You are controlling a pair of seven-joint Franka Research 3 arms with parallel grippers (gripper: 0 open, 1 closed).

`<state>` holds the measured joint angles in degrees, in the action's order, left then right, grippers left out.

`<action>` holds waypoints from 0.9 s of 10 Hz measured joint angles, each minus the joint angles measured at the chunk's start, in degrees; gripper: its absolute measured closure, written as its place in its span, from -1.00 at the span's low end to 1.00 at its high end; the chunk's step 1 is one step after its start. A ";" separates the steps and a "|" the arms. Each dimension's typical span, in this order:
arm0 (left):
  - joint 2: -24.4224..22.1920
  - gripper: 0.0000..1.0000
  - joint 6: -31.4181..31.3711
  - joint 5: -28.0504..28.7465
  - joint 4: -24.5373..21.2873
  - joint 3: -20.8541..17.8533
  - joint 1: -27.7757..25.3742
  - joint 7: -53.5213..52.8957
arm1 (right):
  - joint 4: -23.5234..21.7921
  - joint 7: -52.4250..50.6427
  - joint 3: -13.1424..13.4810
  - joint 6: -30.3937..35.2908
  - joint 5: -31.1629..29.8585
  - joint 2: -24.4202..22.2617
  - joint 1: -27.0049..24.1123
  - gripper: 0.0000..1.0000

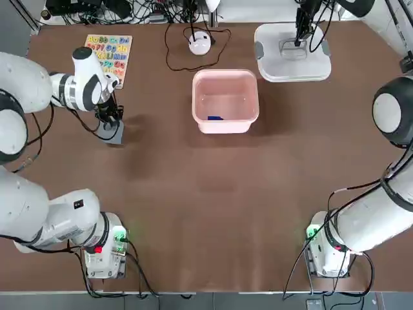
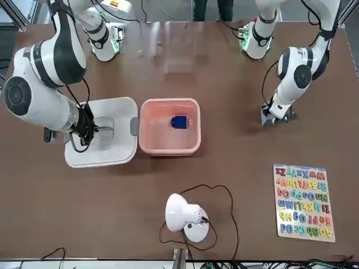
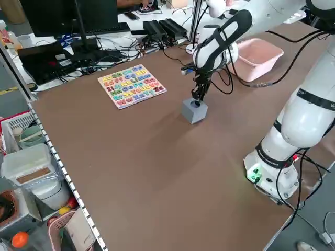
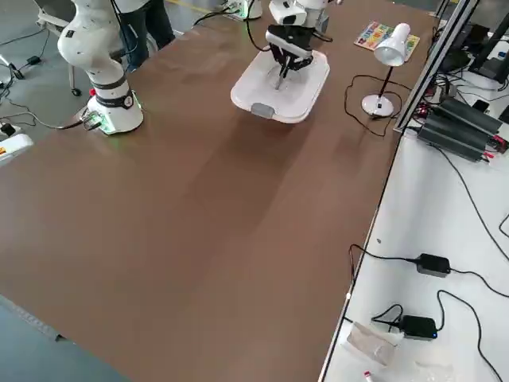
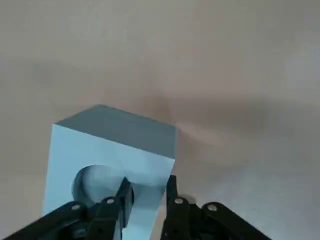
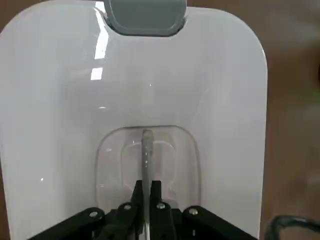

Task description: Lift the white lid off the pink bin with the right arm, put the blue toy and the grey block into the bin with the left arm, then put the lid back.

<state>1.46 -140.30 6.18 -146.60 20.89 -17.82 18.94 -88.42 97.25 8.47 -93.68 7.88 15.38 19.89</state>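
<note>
Grey block (image 5: 107, 165) gripped by L end effector (image 5: 150, 200), R one (image 6: 146, 192) clamped on lid handle (image 6: 147, 155), lamp (image 2: 182, 213) near bin (image 2: 170, 128).

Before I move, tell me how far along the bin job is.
Done: lid off, blue toy in the pink bin. In hand: left gripper at the grey block, outside the bin; right gripper grips the lid's handle. Left: block in, lid back on.
</note>
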 joint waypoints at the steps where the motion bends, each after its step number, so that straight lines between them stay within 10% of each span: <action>1: -0.07 0.40 5.34 0.00 3.95 0.12 0.07 0.15 | 0.01 0.00 0.00 -0.01 0.00 0.00 0.00 0.86; 9: 1.46 0.41 26.60 -5.31 38.87 19.34 2.08 29.91 | 0.03 0.01 0.01 -0.02 0.00 0.00 0.00 0.86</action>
<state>2.93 -113.70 0.87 -107.73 40.23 -15.74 48.85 -88.39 97.25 8.47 -93.69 7.88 15.38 19.89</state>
